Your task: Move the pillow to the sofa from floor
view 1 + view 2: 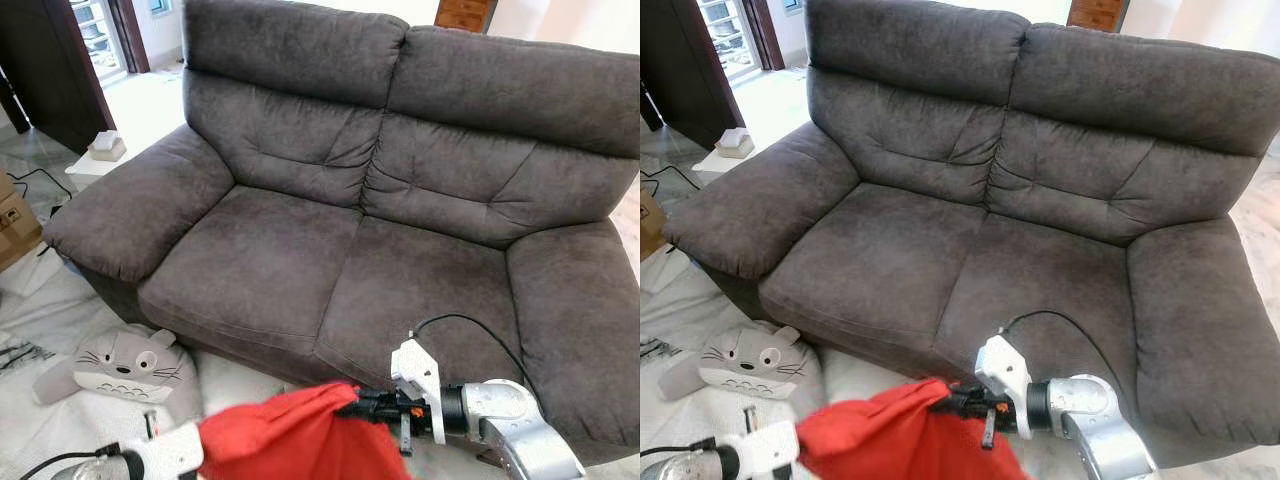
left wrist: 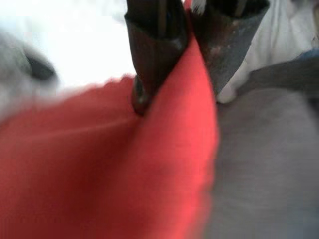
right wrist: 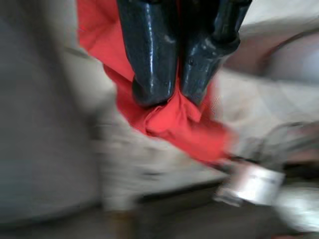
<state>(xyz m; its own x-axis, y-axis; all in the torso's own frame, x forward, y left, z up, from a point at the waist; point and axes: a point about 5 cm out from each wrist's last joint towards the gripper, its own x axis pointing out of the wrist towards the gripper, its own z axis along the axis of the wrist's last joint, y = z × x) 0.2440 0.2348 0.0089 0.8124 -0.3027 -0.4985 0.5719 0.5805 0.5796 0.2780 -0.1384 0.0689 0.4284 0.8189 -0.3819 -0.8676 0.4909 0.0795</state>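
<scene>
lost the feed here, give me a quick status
Left gripper and right gripper both shut on red pillow. Pillow held up before sofa. Grey cat plush on floor, left.

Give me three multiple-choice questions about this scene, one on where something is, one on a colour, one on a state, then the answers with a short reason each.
1. Where is the grey cat cushion?
A. on the sofa seat
B. on the floor by the sofa
C. on the armrest

2. What colour is the held pillow?
A. red
B. blue
C. green

3. How is the pillow held?
A. by neither gripper
B. by the left alone
C. by both

Answers: 1 B, it lies on the white floor covering below the seat. 2 A, the fabric is red. 3 C, the left gripper and right gripper each pinch it.
</scene>
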